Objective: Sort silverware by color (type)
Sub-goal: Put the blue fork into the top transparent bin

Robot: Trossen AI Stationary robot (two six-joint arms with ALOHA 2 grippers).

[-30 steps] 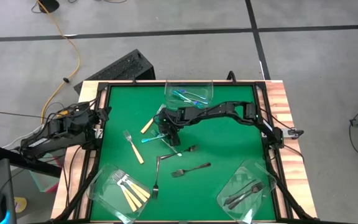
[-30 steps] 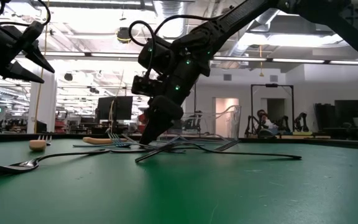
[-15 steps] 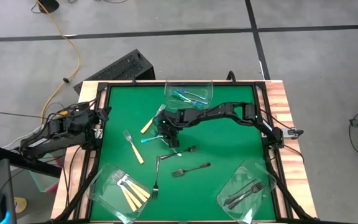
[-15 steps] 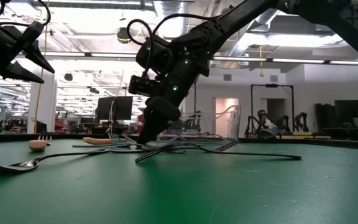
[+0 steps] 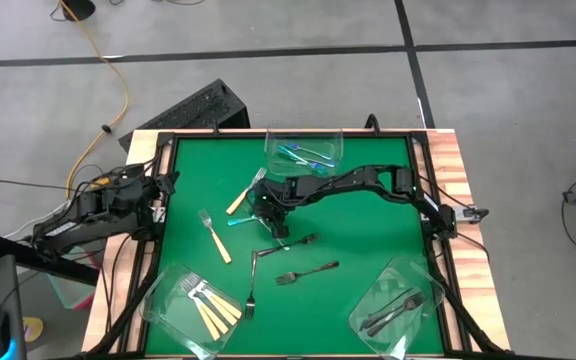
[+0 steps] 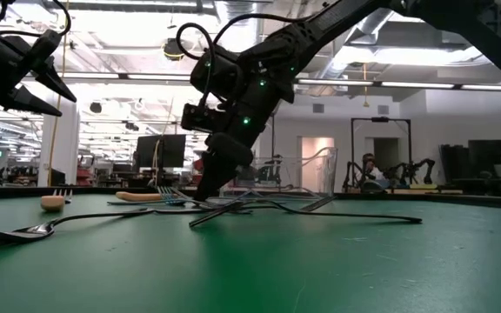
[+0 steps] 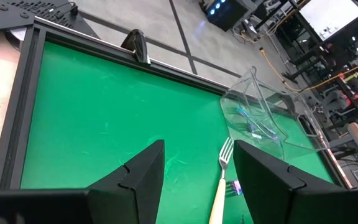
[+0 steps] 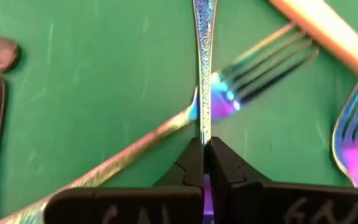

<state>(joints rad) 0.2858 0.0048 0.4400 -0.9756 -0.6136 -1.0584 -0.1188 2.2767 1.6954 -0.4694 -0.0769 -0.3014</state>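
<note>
My right gripper (image 5: pixel 272 221) stands low over the middle of the green table (image 5: pixel 368 230), shut on a slim blue, rainbow-sheened fork (image 8: pixel 203 56). That fork lies across a second blue fork (image 8: pixel 253 65). A tan-handled fork (image 5: pixel 238 200) lies just beyond them, another tan fork (image 5: pixel 214 237) to the left. Three dark grey forks (image 5: pixel 308 272) lie nearer the front edge. My left gripper (image 5: pixel 160 190) waits open at the table's left edge, with nothing between its fingers (image 7: pixel 145 171). My right gripper pinches the blue fork's thin handle (image 8: pixel 203 127) between its two fingertips, which meet around it. The fingers come from above, slanting down (image 6: pixel 205 193). The handle runs straight on from the fingertips, over the second blue fork. Whether the fork is off the table does not show.
Three clear tubs stand on the table: a far one (image 5: pixel 304 150) with blue forks, a near-left one (image 5: pixel 193 305) with tan forks, a near-right one (image 5: pixel 398 310) with dark forks. A raised black frame (image 5: pixel 163 240) borders the green surface.
My right gripper has shut on the blue fork's handle, staying low over the crossed forks and edging slightly toward the table's left. The forks lie where they were.
</note>
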